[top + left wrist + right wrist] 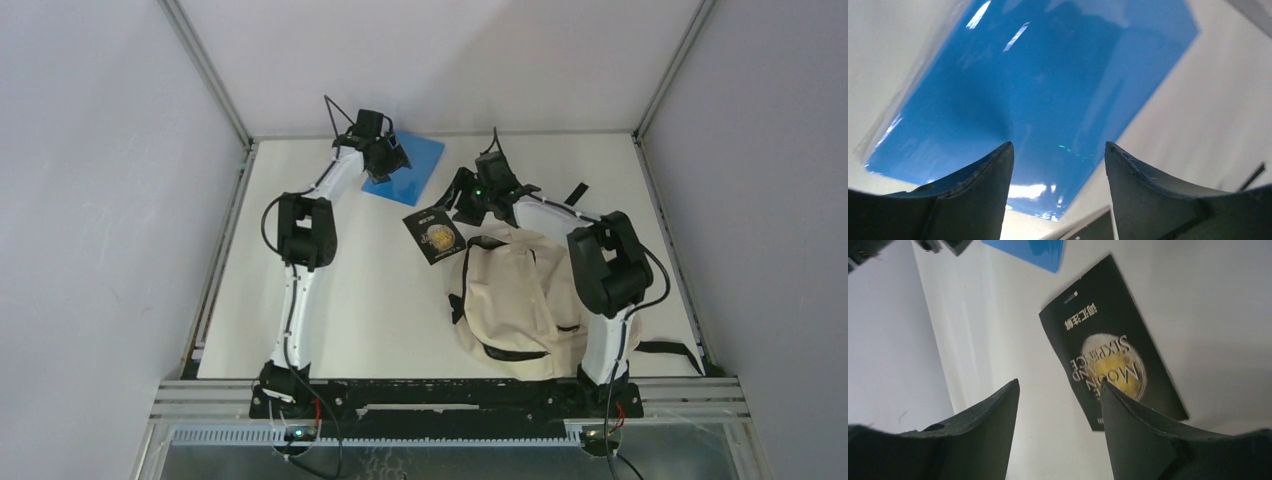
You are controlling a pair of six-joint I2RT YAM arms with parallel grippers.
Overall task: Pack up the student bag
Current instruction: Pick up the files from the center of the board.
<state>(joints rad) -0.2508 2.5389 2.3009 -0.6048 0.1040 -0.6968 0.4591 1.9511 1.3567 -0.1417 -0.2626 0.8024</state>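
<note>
Since student bag (510, 300) awaits contents, left end effector (1058, 150) hangs apart over blue folder (1048, 85), right end effector (1058, 387) apart over black paperback (1113, 355).

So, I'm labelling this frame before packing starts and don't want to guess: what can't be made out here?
Bag: top view, the right arm covers its right side; open or zipped is unclear.
Blue sheet: left wrist view, top cut off by the frame, near edge behind the left claw.
Book: right wrist view, part of the bottom edge behind a finger of the right claw; top view, title too small.
</note>
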